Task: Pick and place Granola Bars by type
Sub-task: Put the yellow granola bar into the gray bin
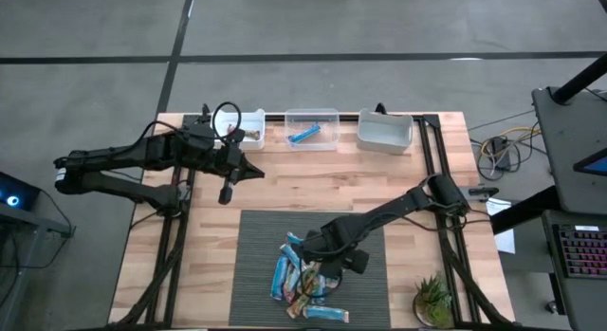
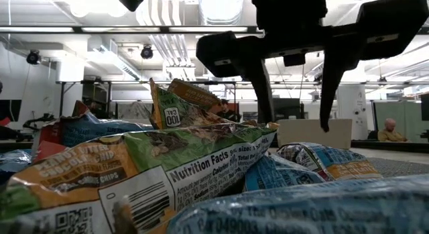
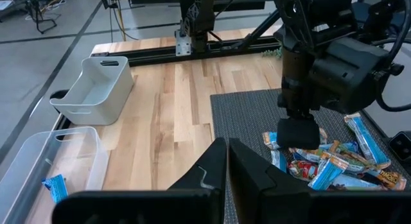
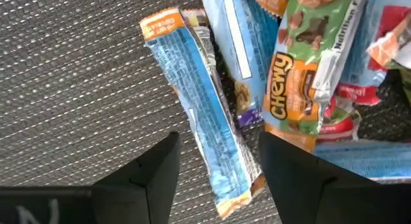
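Several granola bars lie in a loose pile (image 1: 305,279) on the dark mat (image 1: 256,246), blue ones mixed with green and orange ones. My right gripper (image 4: 218,179) hangs open over the pile's far side, fingers pointing down. They stand on either side of one blue bar (image 4: 205,121) without touching it; a green Chewy bar (image 4: 308,83) lies beside it. In the low view the right gripper (image 2: 295,123) ends just above the wrappers. My left gripper (image 1: 258,171) waits shut, above the wood at the far left. Another blue bar (image 1: 304,134) lies in the clear middle bin (image 1: 327,113).
Three bins stand along the far edge: a white one on the left (image 1: 256,118), the clear one in the middle, and a white one on the right (image 1: 384,132). A small plant (image 1: 433,301) stands at the near right corner. Bare wood lies between the mat and the bins.
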Tool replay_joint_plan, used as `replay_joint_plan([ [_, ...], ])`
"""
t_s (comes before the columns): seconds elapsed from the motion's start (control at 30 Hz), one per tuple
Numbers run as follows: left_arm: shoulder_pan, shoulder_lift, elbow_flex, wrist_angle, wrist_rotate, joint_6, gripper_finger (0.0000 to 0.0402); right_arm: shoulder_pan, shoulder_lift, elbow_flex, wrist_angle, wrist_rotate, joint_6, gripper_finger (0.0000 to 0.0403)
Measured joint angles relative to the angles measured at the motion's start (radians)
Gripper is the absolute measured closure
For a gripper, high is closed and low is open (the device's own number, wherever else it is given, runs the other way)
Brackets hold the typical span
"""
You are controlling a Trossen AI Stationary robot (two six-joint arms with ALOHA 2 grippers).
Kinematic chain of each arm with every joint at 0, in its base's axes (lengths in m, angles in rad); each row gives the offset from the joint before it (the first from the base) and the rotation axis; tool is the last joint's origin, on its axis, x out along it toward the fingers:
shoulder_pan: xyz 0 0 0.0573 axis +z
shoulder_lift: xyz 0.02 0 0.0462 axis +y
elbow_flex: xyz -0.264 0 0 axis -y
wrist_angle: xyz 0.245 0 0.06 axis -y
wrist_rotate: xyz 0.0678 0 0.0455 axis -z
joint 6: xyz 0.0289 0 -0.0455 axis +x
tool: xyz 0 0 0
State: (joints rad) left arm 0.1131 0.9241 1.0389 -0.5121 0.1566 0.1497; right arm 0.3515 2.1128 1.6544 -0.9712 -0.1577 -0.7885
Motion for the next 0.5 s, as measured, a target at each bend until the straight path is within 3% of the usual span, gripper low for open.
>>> replay_joint_plan([
  [0.5, 0.0, 0.0, 0.0, 0.001, 0.0, 0.0, 0.0401, -0.005, 0.0, -0.075, 0.068, 0.054, -0.061, 0.0202],
])
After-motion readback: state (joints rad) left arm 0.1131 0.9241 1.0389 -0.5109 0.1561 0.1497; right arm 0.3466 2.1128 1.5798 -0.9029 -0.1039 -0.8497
